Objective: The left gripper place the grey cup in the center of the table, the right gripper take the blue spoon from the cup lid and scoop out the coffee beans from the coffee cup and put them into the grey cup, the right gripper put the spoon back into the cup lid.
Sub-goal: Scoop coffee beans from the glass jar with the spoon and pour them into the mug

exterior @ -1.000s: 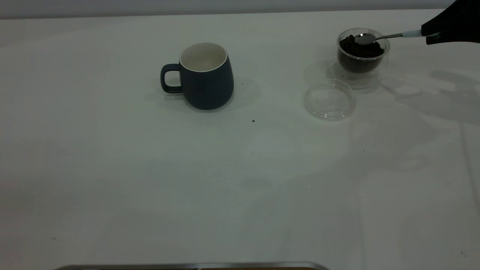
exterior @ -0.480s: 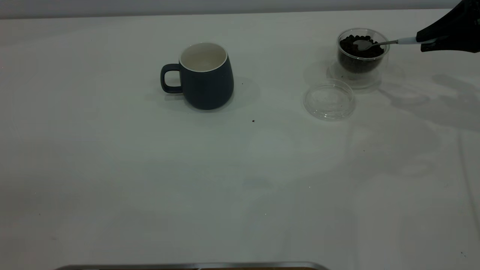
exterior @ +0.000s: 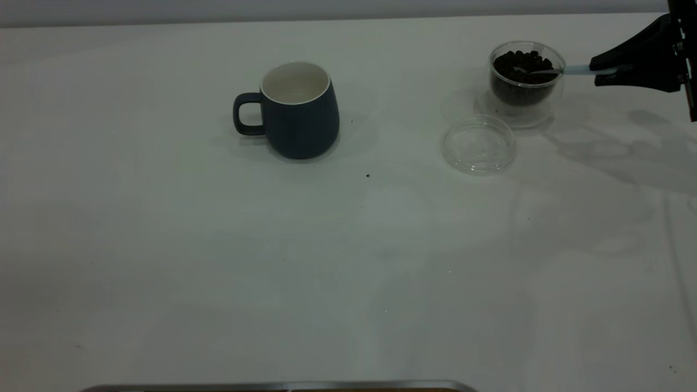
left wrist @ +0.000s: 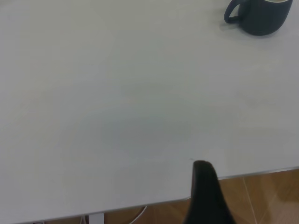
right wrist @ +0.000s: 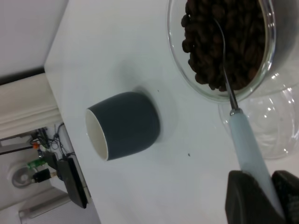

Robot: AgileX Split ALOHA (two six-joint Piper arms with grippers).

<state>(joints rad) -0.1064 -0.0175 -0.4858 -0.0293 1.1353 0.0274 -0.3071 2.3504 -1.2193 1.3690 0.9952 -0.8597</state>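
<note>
The grey cup stands upright near the table's middle, handle to the left; it also shows in the left wrist view and the right wrist view. The coffee cup with coffee beans stands at the far right. My right gripper is shut on the blue spoon by its pale handle. The spoon's bowl is dug into the beans. The empty cup lid lies just in front of the coffee cup. My left gripper is parked over the table's near edge.
A dark speck lies on the white table between the grey cup and the lid. A metal strip runs along the table's front edge. Brown floor shows beyond the table edge in the left wrist view.
My right gripper has come down and shifted left. The spoon's bowl, which was above the beans, has sunk into them, and the handle lies nearly level. The grey cup and lid have not moved.
</note>
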